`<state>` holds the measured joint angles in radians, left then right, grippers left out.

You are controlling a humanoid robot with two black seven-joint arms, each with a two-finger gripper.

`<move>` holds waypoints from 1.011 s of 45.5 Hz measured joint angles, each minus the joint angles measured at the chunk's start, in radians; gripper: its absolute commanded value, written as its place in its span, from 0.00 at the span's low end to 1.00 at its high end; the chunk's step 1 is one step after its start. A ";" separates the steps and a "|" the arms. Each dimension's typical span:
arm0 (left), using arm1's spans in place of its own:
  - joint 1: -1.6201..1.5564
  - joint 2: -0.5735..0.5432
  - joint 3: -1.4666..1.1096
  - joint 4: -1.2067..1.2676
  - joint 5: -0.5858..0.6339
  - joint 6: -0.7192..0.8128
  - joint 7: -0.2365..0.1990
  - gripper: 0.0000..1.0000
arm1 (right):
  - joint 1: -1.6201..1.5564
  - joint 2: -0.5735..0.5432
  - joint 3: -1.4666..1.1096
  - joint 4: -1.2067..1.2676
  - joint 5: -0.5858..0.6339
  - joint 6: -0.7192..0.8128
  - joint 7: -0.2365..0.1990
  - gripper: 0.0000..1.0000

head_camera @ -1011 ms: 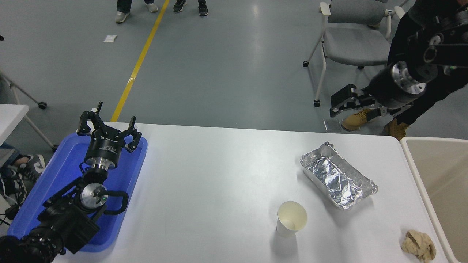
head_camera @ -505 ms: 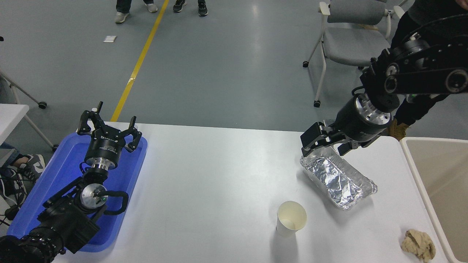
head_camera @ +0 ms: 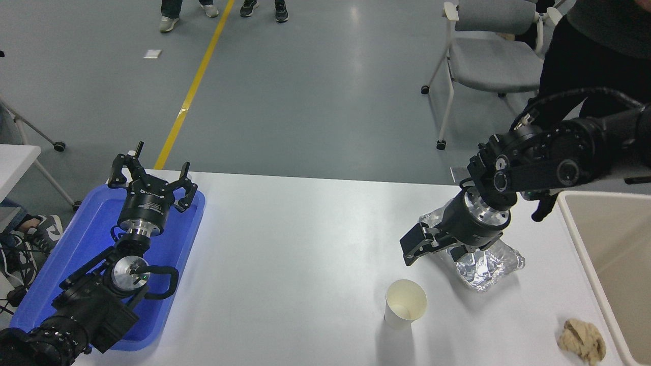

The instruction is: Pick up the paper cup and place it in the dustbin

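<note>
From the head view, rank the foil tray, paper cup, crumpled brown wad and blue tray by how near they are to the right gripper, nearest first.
From the right gripper:
1. Foil tray, right beside and partly under it.
2. Paper cup, just in front, towards the camera.
3. Crumpled brown wad, near the table's right front corner.
4. Blue tray, far across at the left edge.

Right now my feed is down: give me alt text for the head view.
The right gripper hangs open over the foil tray, just beyond the upright paper cup, touching neither. The dustbin stands at the table's right edge, and the left gripper is parked open over the blue tray.
</note>
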<state>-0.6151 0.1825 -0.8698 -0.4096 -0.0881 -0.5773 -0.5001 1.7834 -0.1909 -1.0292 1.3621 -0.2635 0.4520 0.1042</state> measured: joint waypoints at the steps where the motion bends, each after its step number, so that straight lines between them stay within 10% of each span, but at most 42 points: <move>1: 0.000 0.000 0.000 0.000 0.000 0.000 0.000 1.00 | -0.014 0.003 0.002 -0.004 -0.001 -0.008 0.000 1.00; 29: 0.000 0.000 0.000 0.000 0.000 0.000 0.000 1.00 | -0.267 0.041 0.011 -0.137 -0.004 -0.150 0.000 0.96; 35: 0.000 0.000 0.000 0.000 0.000 0.000 0.000 1.00 | -0.301 0.049 0.011 -0.150 -0.008 -0.178 0.002 0.76; 42: 0.000 0.000 0.000 0.000 0.000 0.000 0.000 1.00 | -0.329 0.059 0.008 -0.157 -0.015 -0.212 0.004 0.05; 46: 0.000 0.000 0.000 0.000 0.000 0.000 0.000 1.00 | -0.335 0.064 0.005 -0.160 -0.033 -0.225 0.006 0.00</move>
<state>-0.6151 0.1825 -0.8698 -0.4096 -0.0877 -0.5773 -0.5001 1.4479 -0.1273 -1.0245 1.2025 -0.2964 0.2268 0.1101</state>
